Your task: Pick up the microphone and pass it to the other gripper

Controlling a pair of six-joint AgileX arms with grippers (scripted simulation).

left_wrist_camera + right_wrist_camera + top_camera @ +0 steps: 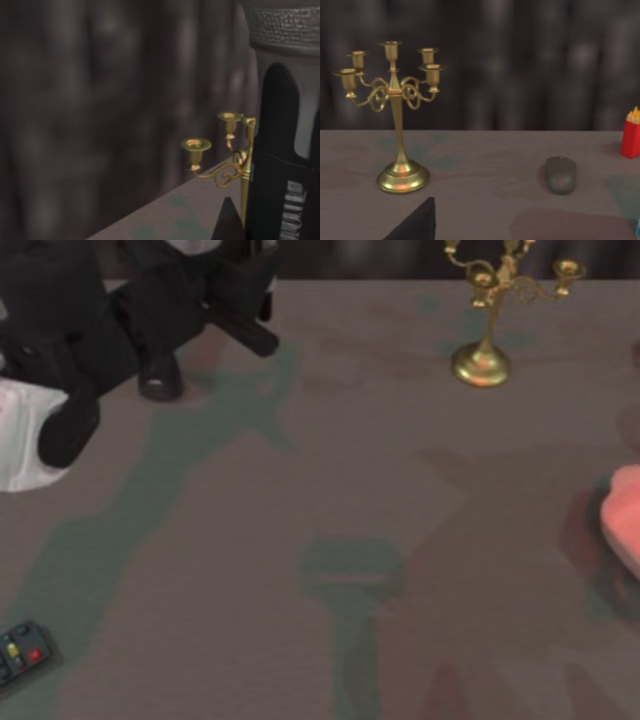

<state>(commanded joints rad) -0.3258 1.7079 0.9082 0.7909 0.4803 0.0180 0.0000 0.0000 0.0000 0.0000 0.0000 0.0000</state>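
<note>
The microphone fills one side of the left wrist view, very close. Its silver mesh head points up and its black body carries white lettering. It hangs in the air above the table's far edge, with my left gripper shut on it. One black fingertip shows beside the body. In the top view that gripper is raised at the far left, and I cannot tell the mic apart from the black arm there. My right gripper is outside the top view; only a black corner of it shows in its wrist view.
A gold candelabra stands at the far right of the table. A dark remote lies at the near left corner. A pink object sits at the right edge. The right wrist view shows a grey mouse and a red fries box.
</note>
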